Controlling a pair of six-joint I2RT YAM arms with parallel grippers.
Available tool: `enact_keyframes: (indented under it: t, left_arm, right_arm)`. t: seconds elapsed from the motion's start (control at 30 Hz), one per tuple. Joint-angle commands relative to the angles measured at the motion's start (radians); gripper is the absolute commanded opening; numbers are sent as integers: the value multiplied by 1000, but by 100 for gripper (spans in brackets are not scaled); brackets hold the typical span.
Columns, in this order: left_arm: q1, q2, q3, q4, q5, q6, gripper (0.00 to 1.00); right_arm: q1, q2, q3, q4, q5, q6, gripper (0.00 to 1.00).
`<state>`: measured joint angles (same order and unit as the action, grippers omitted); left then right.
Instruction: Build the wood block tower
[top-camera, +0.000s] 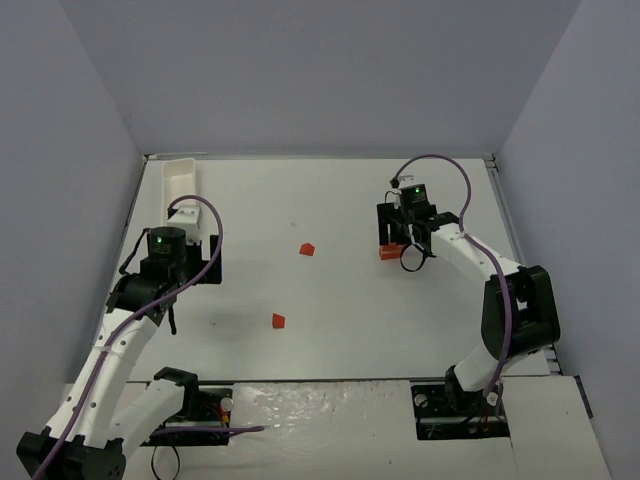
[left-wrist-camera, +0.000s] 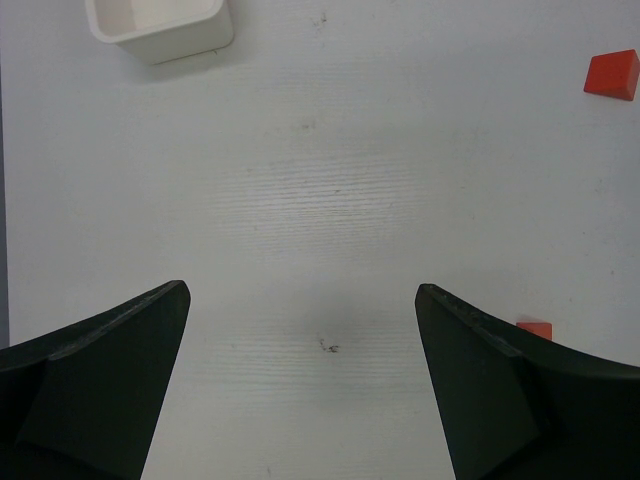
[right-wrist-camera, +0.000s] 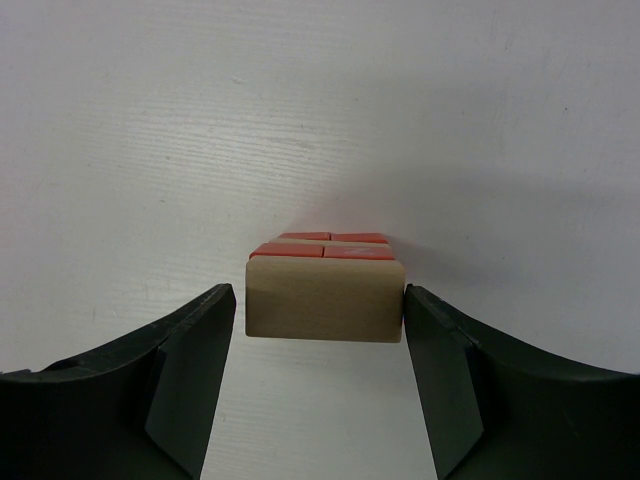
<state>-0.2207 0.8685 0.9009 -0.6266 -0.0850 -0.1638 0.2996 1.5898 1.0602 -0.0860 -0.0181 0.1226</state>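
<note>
Right hand (right-wrist-camera: 318, 300) straddling wood block tower (right-wrist-camera: 325, 312), 2 red blocks (top-camera: 307, 249) loose mid-table

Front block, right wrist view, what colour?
The front block is pale tan, best seen in the right wrist view.

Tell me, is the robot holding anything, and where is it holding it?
Nothing is gripped. The left gripper is open over the table. The right gripper straddles the tan block of the wood block tower, with a gap on one side.
</note>
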Motion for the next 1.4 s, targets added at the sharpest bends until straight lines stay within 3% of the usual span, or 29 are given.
enact_keyframes:
  t: [0.0,0.33,0.6,0.77,1.03,1.37]
  left_arm:
    - [2,6,16,49,4,8,95]
    - [1,-3,16,50,4,9,95]
    - [3,-46,14,51,-8,5,95]
    - [3,-89,8,50,-44,-3,95]
    - [2,-150,-3,54,-87,-9,95]
    - [3,-148,-2,54,-82,-7,95]
  right_arm:
    - [-8,-40,13,39,3,-6,65]
    - [16,-195,50,31,-15,-40,67]
    - [249,-236,54,24,-123,-163,68]
    - [442,-154,64,25,-191,-218,68]
    - [693,125,166,25,-226,-243,65]
    - [794,308,241,24,-261,-250,58]
